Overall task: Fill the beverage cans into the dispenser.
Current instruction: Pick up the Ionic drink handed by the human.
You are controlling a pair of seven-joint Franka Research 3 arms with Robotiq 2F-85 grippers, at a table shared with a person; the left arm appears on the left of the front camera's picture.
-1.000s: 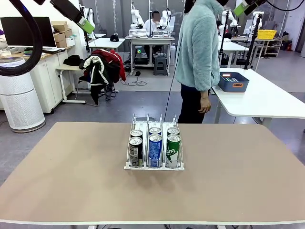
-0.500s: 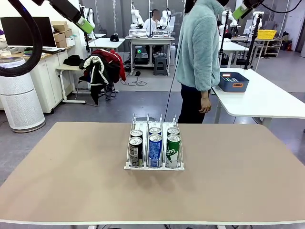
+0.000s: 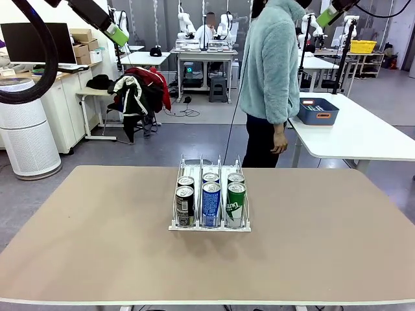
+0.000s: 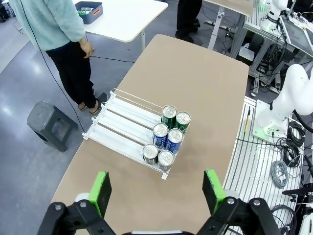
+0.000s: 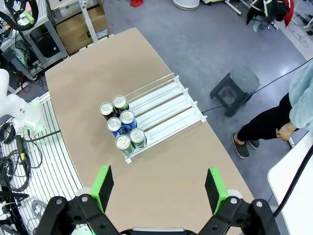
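The white dispenser [image 3: 209, 170] stands in the middle of the tan table. Its three lanes each hold two beverage cans at the front lip: black ones [image 3: 185, 206] on the left, blue ones [image 3: 211, 204] in the middle, green ones [image 3: 235, 205] on the right. My left gripper [image 3: 118, 34] hangs high at the upper left, open and empty. High at the upper right, my right gripper [image 3: 328, 13] is also open and empty. From far above, the left wrist view shows its gripper [image 4: 157, 191], the dispenser [image 4: 122, 128] and the cans [image 4: 166, 137]. The right wrist view likewise shows its gripper [image 5: 159, 188], the dispenser [image 5: 166, 105] and the cans [image 5: 122, 128].
A person in a light teal fleece [image 3: 272, 65] stands just beyond the table's far edge, one hand [image 3: 279, 141] hanging down. A dark blue bin [image 3: 317, 111] sits on a white table [image 3: 363, 136] at the right. A grey stool [image 4: 51, 125] stands on the floor.
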